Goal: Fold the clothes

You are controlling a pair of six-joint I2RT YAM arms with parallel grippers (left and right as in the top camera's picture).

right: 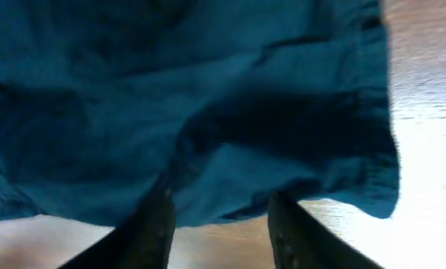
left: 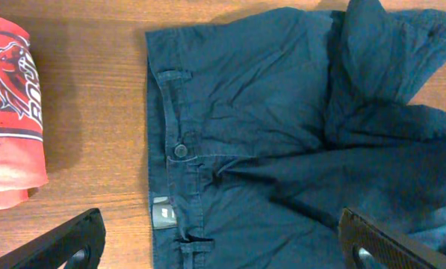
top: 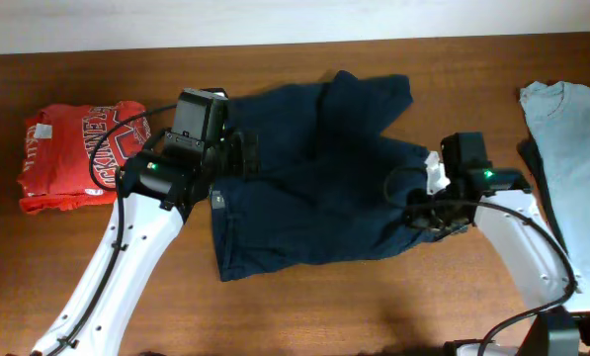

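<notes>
Step judged: between folds, neither hand holding cloth. The clothes (top: pixel 314 188), a navy buttoned-waist garment, lay creased mid-bench (top: pixel 374 297), waistband at 9 o'clock, legs bunched toward 1 and 3 o'clock. Left hand (left: pixel 223 224) spread wide over the waistband. Right hand (right: pixel 221 202) parted, empty, at the 3 o'clock hem. Next move probably calls for gripping the hems and carrying them toward 9 o'clock.
</notes>
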